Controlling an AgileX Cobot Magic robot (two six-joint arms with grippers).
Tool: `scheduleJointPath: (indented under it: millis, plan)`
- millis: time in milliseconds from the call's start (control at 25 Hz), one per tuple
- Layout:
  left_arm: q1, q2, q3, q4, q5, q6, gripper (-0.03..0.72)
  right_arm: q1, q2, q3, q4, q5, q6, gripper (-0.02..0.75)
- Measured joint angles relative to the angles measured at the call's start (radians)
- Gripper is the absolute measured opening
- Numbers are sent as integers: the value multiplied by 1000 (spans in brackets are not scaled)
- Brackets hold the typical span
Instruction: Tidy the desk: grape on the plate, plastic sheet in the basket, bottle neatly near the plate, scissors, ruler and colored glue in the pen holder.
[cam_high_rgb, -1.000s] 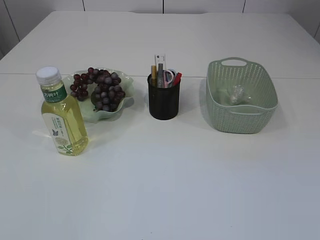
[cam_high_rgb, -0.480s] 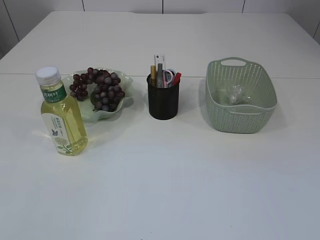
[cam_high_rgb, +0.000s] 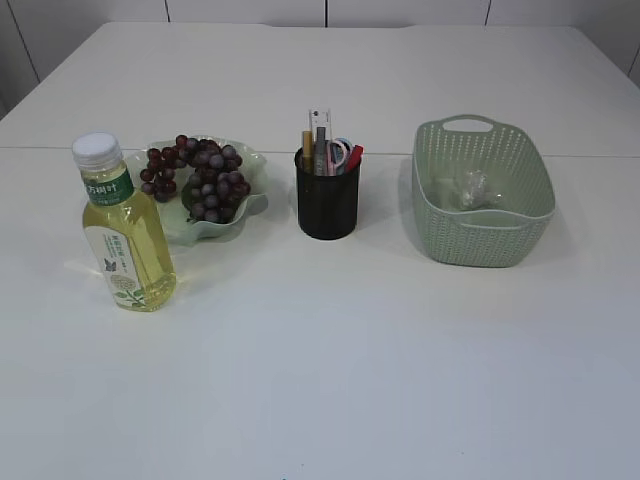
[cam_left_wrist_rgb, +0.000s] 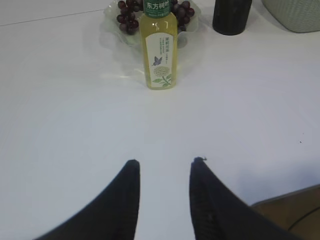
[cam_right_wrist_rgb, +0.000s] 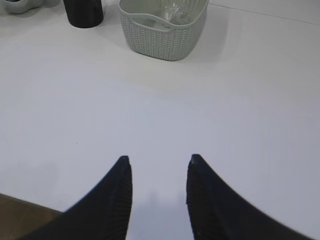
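Note:
A bunch of dark grapes (cam_high_rgb: 198, 176) lies on the pale green plate (cam_high_rgb: 250, 170). Just in front of the plate stands the yellow bottle (cam_high_rgb: 122, 230) upright, also in the left wrist view as the bottle (cam_left_wrist_rgb: 159, 47). The black pen holder (cam_high_rgb: 327, 205) holds the ruler (cam_high_rgb: 318, 122), scissors (cam_high_rgb: 341, 152) and colored glue sticks. Crumpled clear plastic sheet (cam_high_rgb: 472, 187) lies in the green basket (cam_high_rgb: 483, 235). My left gripper (cam_left_wrist_rgb: 165, 161) is open and empty, well short of the bottle. Near the table's front edge, my right gripper (cam_right_wrist_rgb: 157, 158) is open and empty too.
The basket (cam_right_wrist_rgb: 165, 35) and pen holder (cam_right_wrist_rgb: 83, 12) appear far ahead in the right wrist view. White tabletop stretches between both grippers and the objects. The table's near edge shows at the lower corners of both wrist views. Neither arm shows in the exterior view.
The objects have stayed where they were in the exterior view. No arm appears in any of its frames.

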Motion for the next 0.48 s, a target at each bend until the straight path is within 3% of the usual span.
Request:
scheduleJointPath:
  millis: [320,480]
  plan:
    - [126,0,0,-20,0,0,243,0,0,0,6,0,2,305]
    - [127,0,0,-24,0,0,242,0,0,0,8,0,2,305]
